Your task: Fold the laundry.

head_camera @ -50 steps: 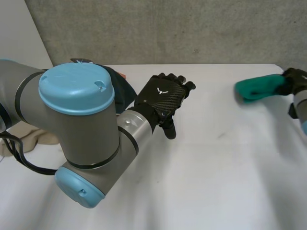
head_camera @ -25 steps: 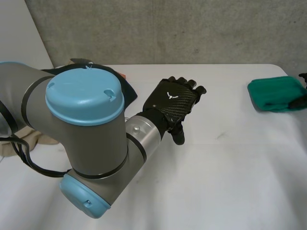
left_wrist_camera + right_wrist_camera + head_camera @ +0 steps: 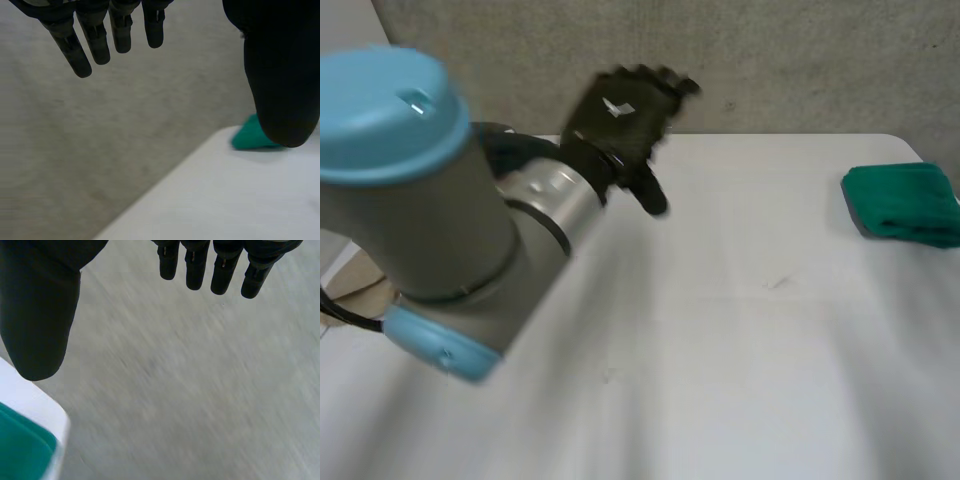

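A folded green cloth (image 3: 905, 203) lies flat on the white table (image 3: 740, 330) near its far right corner, with nothing touching it. My left hand (image 3: 620, 115) is raised above the table's rear left, open with straight fingers and empty. In the left wrist view its fingers (image 3: 100, 35) and thumb (image 3: 280, 75) are spread, and the green cloth (image 3: 252, 137) lies far beyond the thumb. My right hand (image 3: 40, 315) is open and empty, its fingers (image 3: 215, 265) straight, lifted off the green cloth (image 3: 20, 450), which lies below the thumb at the table's corner (image 3: 52, 427).
My left arm (image 3: 430, 200) bulks over the table's left side. A dark garment (image 3: 505, 145) lies behind it at the rear left, and a beige cloth (image 3: 360, 290) peeks out at the left edge. A grey wall (image 3: 770, 60) stands behind the table.
My right hand opened, let go of the green cloth and drew away off the right side. The cloth now rests folded on the table. My left arm lifted and swung back to the left.
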Available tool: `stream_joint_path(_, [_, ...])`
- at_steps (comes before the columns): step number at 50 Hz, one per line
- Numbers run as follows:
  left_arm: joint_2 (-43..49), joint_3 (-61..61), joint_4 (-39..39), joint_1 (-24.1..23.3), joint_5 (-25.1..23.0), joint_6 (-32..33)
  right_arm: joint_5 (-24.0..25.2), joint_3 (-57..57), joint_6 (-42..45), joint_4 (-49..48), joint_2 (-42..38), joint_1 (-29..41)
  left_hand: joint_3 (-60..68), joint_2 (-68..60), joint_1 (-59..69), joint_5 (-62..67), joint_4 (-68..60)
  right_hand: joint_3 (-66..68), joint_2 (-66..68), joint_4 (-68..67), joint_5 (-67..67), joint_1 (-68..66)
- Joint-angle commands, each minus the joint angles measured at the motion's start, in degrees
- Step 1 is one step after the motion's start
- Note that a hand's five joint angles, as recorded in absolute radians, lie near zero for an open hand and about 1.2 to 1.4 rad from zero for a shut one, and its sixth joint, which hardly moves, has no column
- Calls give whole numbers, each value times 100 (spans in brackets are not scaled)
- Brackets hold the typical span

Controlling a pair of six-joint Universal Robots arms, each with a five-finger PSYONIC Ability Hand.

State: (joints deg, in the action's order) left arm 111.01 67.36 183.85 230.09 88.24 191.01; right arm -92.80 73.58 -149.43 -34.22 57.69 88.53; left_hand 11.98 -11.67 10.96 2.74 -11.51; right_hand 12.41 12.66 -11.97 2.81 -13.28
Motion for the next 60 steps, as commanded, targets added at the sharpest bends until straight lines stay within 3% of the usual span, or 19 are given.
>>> stream_joint_path(1, [209, -91, 520, 1579, -17, 198, 1974, 1763, -86, -16, 998, 533, -193, 163, -91, -270, 147, -241, -266, 197, -281, 328])
stream_joint_path(4, [561, -223, 556, 2152, -17, 550, 2615, 2273, -16, 422, 1340, 603, -176, 146, -74, -253, 130, -241, -266, 197, -281, 328])
stream_joint_path(7, [1228, -521, 564, 2672, -43, 1305, 2811, 2485, -33, 810, 1482, 674, -193, 163, -91, -269, 147, -241, -266, 197, -281, 328])
stream_joint_path(13, [2624, -1592, 556, 2954, -271, 2430, 2846, 2775, 72, 1690, 1500, 832, -76, 45, 26, -152, 29, -241, -266, 197, -281, 328])
stream_joint_path(16, [2978, -1989, 564, 3041, -403, 2502, 2855, 2942, 125, 1795, 1500, 823, 243, -273, 344, 166, -289, -241, -266, 197, -281, 328])
stream_joint_path(20, [3435, -2604, 556, 3086, -448, 2502, 2847, 3092, 134, 1796, 1500, 806, 3312, -3343, 3414, 3236, -3359, -241, -266, 197, -281, 328])
stream_joint_path(21, [3514, -2788, 556, 3077, -430, 2494, 2855, 3118, 134, 1796, 1500, 806, 6087, -6117, 6189, 6010, -6133, -241, -266, 197, -281, 328])
stream_joint_path(22, [3532, -2834, 547, 3060, -413, 2467, 2847, 3136, 134, 1796, 1500, 806, 6795, -6826, 6897, 6719, -6842, -241, -266, 197, -281, 328])
stream_joint_path(28, [2911, -2527, 547, 2753, -299, 1862, 2794, 3145, 134, 1796, 1552, 797, 6802, -6833, 6904, 6726, -6849, -241, -266, 197, -281, 328])
stream_joint_path(32, [1891, -1948, 573, 2375, -316, 861, 2698, 3057, 64, 1813, 1736, 788, 6802, -6833, 6904, 6726, -6849, -241, -266, 197, -281, 328])
stream_joint_path(36, [1073, -1481, 696, 1883, -342, 25, 2417, 2961, -41, 1813, 1982, 797, 6802, -6833, 6904, 6726, -6849, -241, -266, 197, -281, 328])
stream_joint_path(40, [563, -981, 863, 1067, -430, -686, 2031, 2873, -243, 1813, 2229, 797, 6802, -6833, 6904, 6726, -6849, -241, -266, 197, -281, 328])
stream_joint_path(48, [1078, -557, 1170, -235, -931, -1075, 1757, 2802, -789, 1796, 2572, 788, 6802, -6833, 6904, 6726, -6849, -241, -266, 197, -281, 328])
stream_joint_path(54, [1976, -803, 1101, -430, -730, -882, 1766, 2819, -824, 1848, 2572, 823, 6788, -6818, 6890, 6711, -6834, -241, -266, 197, -281, 328])
stream_joint_path(56, [2108, -882, 909, -439, -572, -594, 1766, 2855, -833, 1857, 2537, 832, 4498, -4529, 4600, 4422, -4545, -241, -266, 197, -281, 328])
stream_joint_path(60, [2092, -927, 618, -412, -291, 74, 1792, 2899, -807, 1866, 2493, 867, 1382, -1413, 1484, 1306, -1429, -241, -266, 197, -281, 328])
